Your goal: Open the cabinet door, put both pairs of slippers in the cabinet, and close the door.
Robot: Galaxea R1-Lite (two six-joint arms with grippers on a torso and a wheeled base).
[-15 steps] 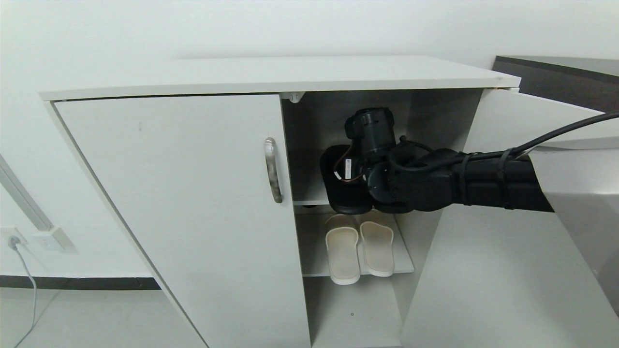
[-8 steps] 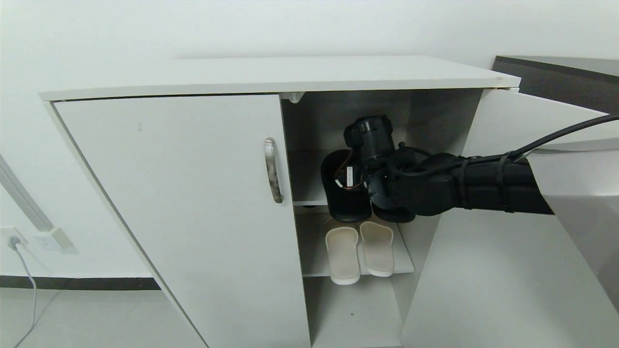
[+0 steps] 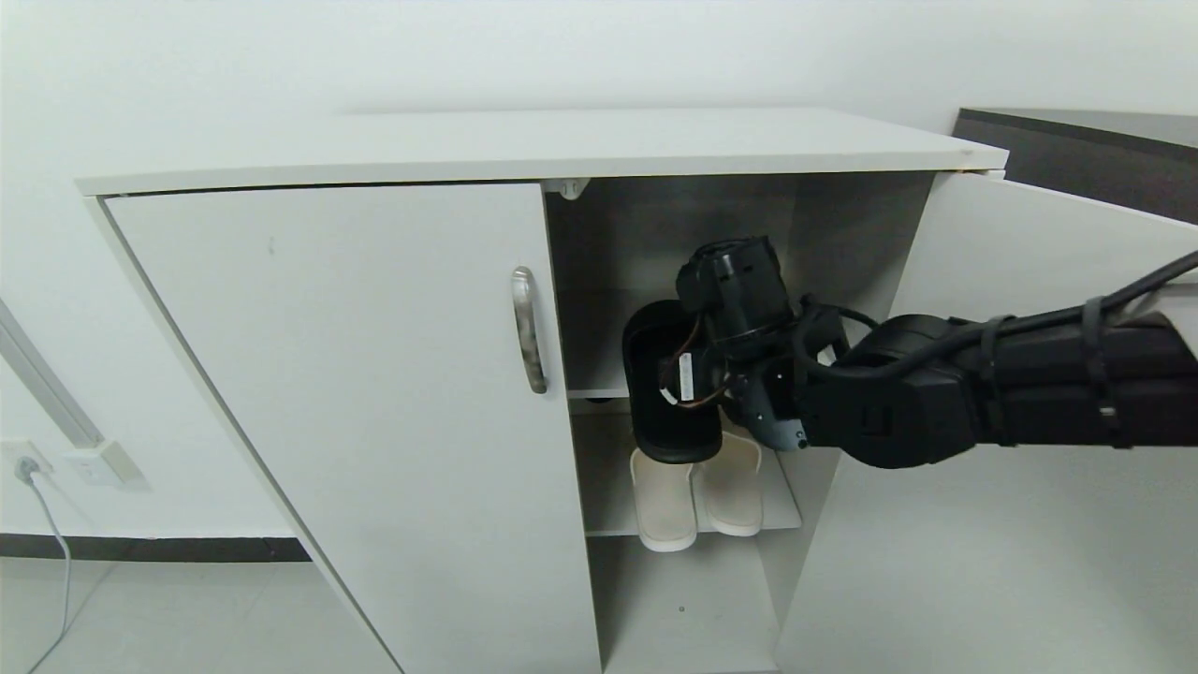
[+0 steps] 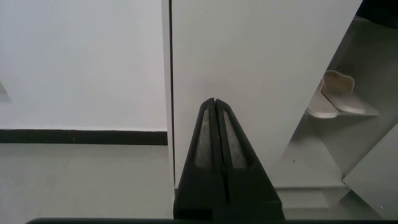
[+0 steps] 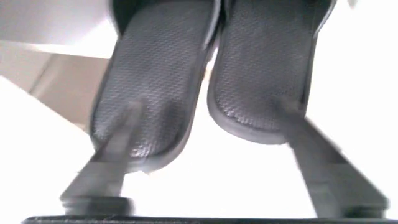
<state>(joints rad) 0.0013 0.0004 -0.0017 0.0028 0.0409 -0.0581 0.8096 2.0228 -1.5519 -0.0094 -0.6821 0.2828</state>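
Note:
The white cabinet (image 3: 562, 140) has its right door (image 3: 1029, 243) swung open and its left door (image 3: 328, 374) closed. A white pair of slippers (image 3: 697, 491) lies on the lower shelf, also seen as the white pair (image 4: 336, 99). A black slipper (image 3: 666, 384) rests at the upper shelf, its near end jutting past the shelf's front edge. My right arm reaches into the opening. My right gripper (image 5: 205, 112) is open, its fingers (image 5: 112, 162) spread over the black pair of slippers (image 5: 155, 81) lying side by side. My left gripper (image 4: 214, 143) is shut, empty, facing the closed door.
A metal handle (image 3: 528, 328) sits on the closed left door. The open right door stands beside my right arm. A wall socket with a cable (image 3: 28, 468) is low on the left. The bottom compartment floor (image 3: 683, 608) is bare.
My right arm has shifted a little, still reaching into the cabinet. The black slipper's near end now shows lower, overlapping the white pair.

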